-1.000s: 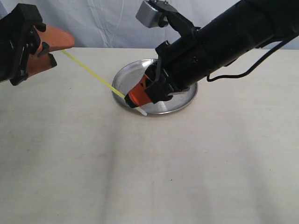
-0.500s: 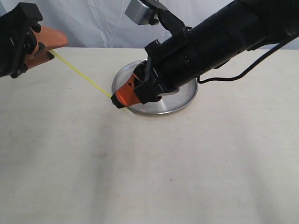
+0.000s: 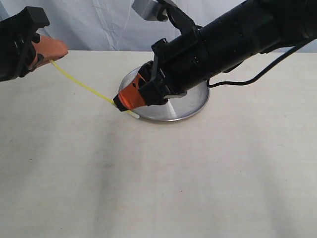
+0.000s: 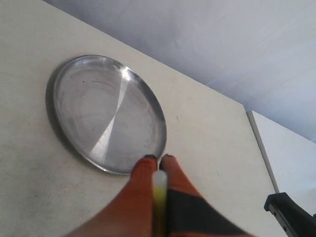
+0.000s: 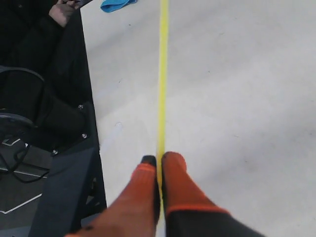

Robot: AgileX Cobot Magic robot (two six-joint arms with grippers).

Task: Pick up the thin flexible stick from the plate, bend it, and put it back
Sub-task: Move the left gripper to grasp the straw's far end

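- Since the earlier frames, our right gripper (image 3: 122, 103) has slid left off the middle of the plate (image 3: 192, 110) to its near-left rim. The left gripper (image 3: 48, 52) has shifted slightly at the far left.
- What was a straight line is now a faint sag: the thin flexible stick (image 3: 83, 85) has bowed a little between the two.
- Both pincers are clenched on the stick. The left fingers (image 4: 143, 170) pinch its far-left end, and the right fingers (image 5: 173, 173) pinch it near its pale end, which pokes out just past them.
- We see the stick in the air, clear of the table (image 3: 148, 188). Its long axis runs from far left down to the near-left edge of the plate, and none of it lies in the plate.
- We judge that the bend turns on this axis: the grippers must close toward each other along it so the span buckles.
- Open table lies near and to the left, with room for the bow to swing. The plate rim sits just right of the right gripper and is the only edge to mind.
- For the return, the right arm is the nearer one, since the plate sits right beside it.
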